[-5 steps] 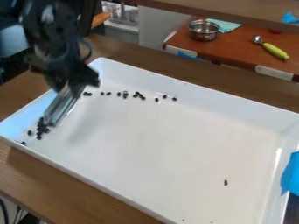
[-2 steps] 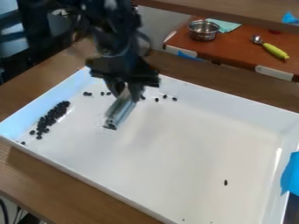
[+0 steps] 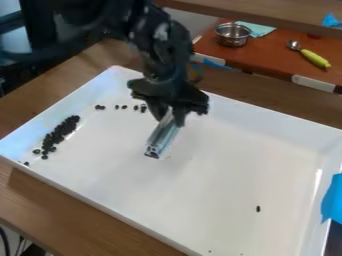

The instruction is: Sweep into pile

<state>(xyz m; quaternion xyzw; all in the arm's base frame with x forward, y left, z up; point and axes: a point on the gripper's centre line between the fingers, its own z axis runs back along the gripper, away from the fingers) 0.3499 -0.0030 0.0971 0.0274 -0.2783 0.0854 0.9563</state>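
The black gripper (image 3: 172,116) hangs over the upper middle of the white tray (image 3: 220,170), shut on a grey metallic bar (image 3: 162,137) that slants down and left, its lower end at or just above the tray floor. Along the tray's left side lies an elongated pile of dark beans (image 3: 60,132), with a few loose ones at its lower end. A thin row of beans (image 3: 124,107) runs near the far wall, partly hidden behind the gripper. One lone bean (image 3: 258,208) rests at the lower right.
Blue tape (image 3: 332,200) covers part of the tray's right wall. Behind, a red-brown surface (image 3: 267,56) holds a metal pot (image 3: 233,34) and a green-handled scoop (image 3: 314,58). Wooden table (image 3: 73,212) surrounds the tray.
From the left-hand pile, the gripper has moved right across the tray with the bar, uncovering the pile and hiding part of the far row of beans.
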